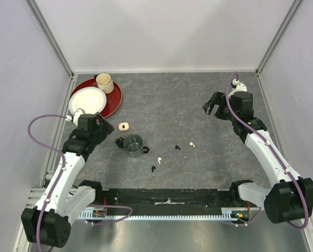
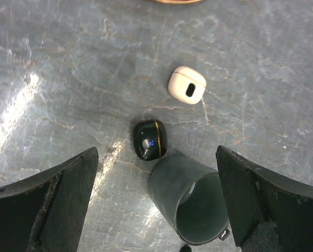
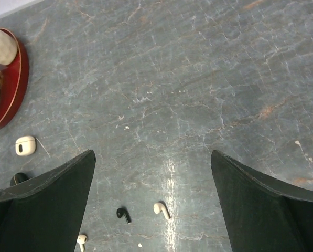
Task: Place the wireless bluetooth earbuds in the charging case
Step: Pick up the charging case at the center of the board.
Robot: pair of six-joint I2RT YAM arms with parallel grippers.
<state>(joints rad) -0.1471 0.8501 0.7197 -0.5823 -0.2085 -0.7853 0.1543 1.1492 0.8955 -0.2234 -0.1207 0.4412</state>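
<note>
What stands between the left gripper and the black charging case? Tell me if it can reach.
Probably yes. The left gripper is open above the black charging case, nothing between them; the green mug close beside it could crowd one finger.

Top view high overhead, wrist views close and downward, all three sharing the white case

You look down on a table with a dark grey, stone-like surface, crossed by pale veins and a few rusty streaks. A plain white back wall closes it behind, with a left wall and a right wall at the sides. Slim metal posts run along the corners. In the left wrist view a bright patch of light shines on the surface.
</note>
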